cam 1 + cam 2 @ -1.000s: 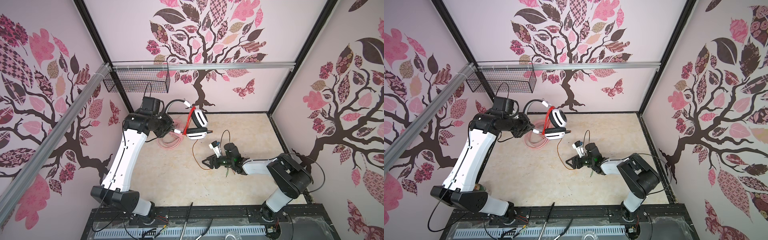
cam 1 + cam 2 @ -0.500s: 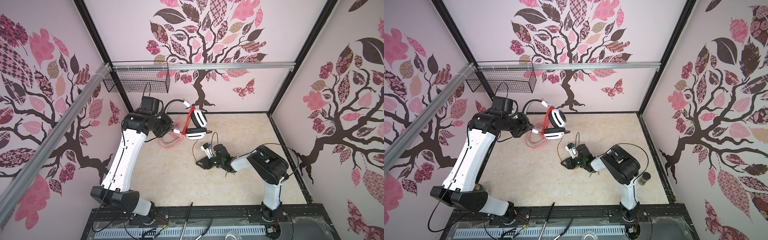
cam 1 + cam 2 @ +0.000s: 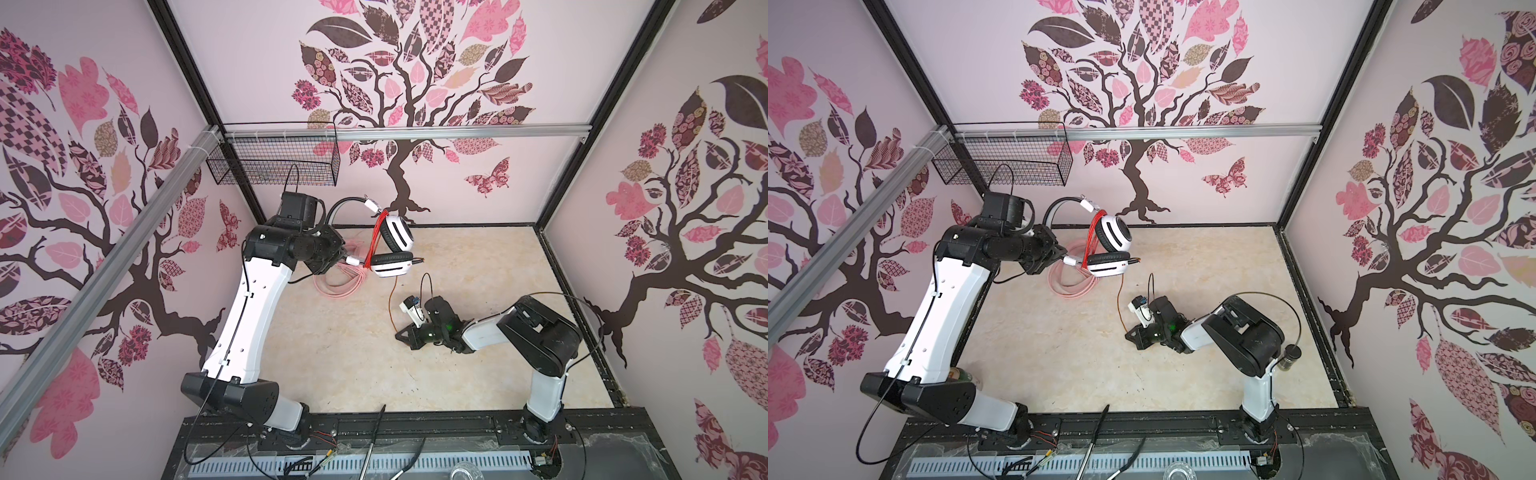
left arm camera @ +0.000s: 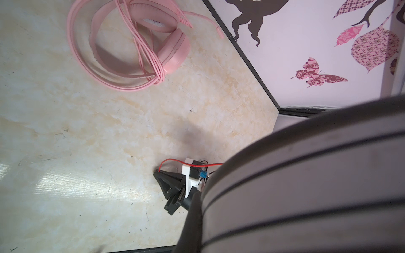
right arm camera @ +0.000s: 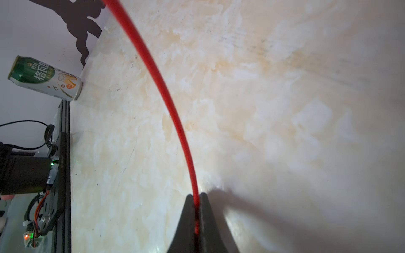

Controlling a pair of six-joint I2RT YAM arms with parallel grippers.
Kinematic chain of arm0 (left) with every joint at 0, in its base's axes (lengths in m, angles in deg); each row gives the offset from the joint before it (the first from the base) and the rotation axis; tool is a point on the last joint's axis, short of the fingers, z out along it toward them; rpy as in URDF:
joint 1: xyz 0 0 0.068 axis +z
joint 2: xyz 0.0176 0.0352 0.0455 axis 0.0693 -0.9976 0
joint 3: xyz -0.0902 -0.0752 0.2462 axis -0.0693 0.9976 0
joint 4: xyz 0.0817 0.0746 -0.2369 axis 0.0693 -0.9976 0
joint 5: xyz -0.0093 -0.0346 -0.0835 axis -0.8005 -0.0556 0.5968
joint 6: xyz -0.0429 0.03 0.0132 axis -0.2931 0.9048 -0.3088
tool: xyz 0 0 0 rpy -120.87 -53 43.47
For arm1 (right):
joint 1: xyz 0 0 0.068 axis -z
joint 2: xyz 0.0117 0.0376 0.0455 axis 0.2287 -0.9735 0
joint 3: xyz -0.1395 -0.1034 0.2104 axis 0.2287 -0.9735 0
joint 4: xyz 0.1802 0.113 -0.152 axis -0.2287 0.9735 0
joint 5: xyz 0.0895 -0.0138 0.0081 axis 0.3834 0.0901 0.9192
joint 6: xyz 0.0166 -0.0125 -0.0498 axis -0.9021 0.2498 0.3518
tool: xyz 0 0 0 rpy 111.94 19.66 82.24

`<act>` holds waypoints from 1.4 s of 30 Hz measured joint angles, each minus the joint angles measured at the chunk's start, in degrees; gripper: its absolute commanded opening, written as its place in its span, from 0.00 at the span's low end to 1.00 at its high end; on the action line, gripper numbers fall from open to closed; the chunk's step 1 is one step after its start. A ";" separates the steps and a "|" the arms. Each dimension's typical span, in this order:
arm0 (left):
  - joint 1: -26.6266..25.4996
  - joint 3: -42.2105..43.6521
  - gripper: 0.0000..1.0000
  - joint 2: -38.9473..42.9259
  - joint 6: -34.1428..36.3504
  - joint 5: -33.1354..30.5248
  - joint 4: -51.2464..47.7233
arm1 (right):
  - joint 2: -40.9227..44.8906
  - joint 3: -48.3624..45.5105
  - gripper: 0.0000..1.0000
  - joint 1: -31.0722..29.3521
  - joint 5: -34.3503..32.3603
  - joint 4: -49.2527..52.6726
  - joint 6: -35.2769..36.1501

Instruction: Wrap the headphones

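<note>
The white-and-black headphones (image 3: 392, 249) hang in the air at the back left, with several turns of their orange-red cord (image 3: 374, 237) wound across the band. My left gripper (image 3: 341, 261) is shut on the band's end beside the lower earcup. A loose length of cord (image 3: 390, 299) drops to the table, where my right gripper (image 3: 400, 334) lies low. In the right wrist view the right gripper (image 5: 196, 197) is shut on the cord (image 5: 166, 98). The pink headphones (image 4: 131, 43) lie flat on the table under the raised pair, their pink cord looped round them.
A black wire basket (image 3: 274, 166) hangs on the back wall's left. A green-and-white can (image 5: 43, 78) stands by the left wall near the front rail. A small dark jar (image 3: 1289, 357) sits behind the right arm. Walls close three sides.
My right gripper came down to the table and its jaws closed on the orange-red cord. The left arm and the raised headphones stayed still.
</note>
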 measured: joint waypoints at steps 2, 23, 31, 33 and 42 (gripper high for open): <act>0.00 0.02 0.00 -0.26 -1.84 0.57 0.46 | 3.52 -0.46 0.00 -2.05 -2.38 4.04 0.96; -0.13 10.19 0.00 -3.02 -18.29 -1.66 13.42 | 21.14 12.31 0.00 -25.07 -20.11 41.57 8.68; -0.83 17.99 0.00 -2.91 -18.51 -11.26 14.67 | 27.85 24.28 0.00 -28.92 -24.39 58.49 10.84; -1.49 19.15 0.00 -2.91 -18.51 -13.18 14.64 | 28.98 27.54 0.00 -29.53 -25.53 61.72 11.04; -4.90 19.87 0.00 -2.89 -18.51 -18.53 14.86 | 30.82 41.53 0.00 -29.90 -31.15 75.19 13.11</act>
